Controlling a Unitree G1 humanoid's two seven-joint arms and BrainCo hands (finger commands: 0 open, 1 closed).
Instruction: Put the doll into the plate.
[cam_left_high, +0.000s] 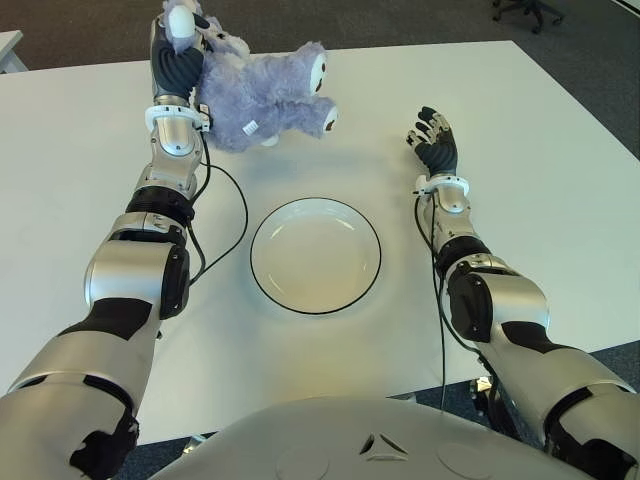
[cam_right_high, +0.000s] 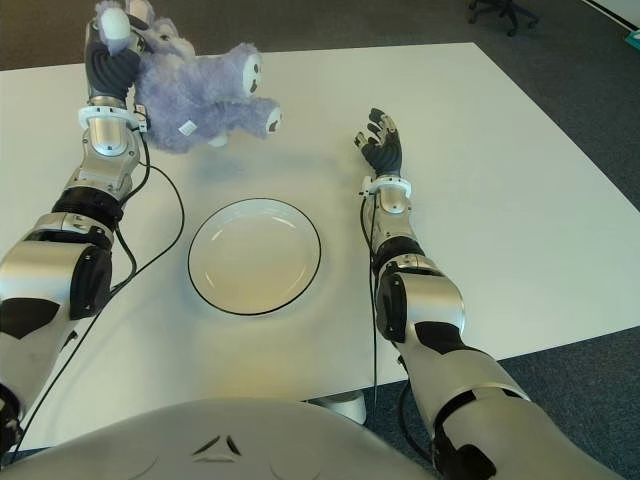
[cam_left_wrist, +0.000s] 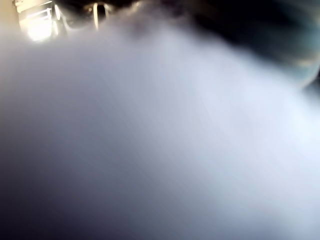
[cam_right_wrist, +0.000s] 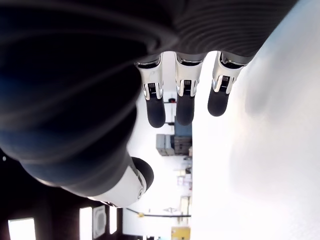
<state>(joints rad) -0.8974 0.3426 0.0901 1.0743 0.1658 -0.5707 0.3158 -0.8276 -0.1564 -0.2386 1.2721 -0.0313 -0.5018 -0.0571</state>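
Doll (cam_left_high: 270, 95): one purple plush figure, being held by the left robot hand (cam_left_high: 180, 45) near the far edge of the tabletop (cam_left_high: 520, 180), toward its far left corner. The left arm is reaching straight forward with the wrist raised, and its fingers are clamping the doll's upper part by the head while the body and legs are extending sideways toward the tabletop's middle. The doll's underside is showing just above the surface; whether it is touching the tabletop cannot be told. The left wrist view is filled by blurred pale purple plush, so finger detail is not readable there.

Plate (cam_left_high: 315, 255): one white round plate with a dark rim, lying flat at the centre of the tabletop, nearer the robot than the doll and apart from it. Nothing is lying in it.

Right robot hand (cam_left_high: 435, 140): extending forward beside the plate's far right side, palm raised, fingers spread and relaxed, gripping nothing. In the right wrist view three fingertips (cam_right_wrist: 183, 107) are pointing outward over the white surface.

Count: one doll, one plate, two robot hands.
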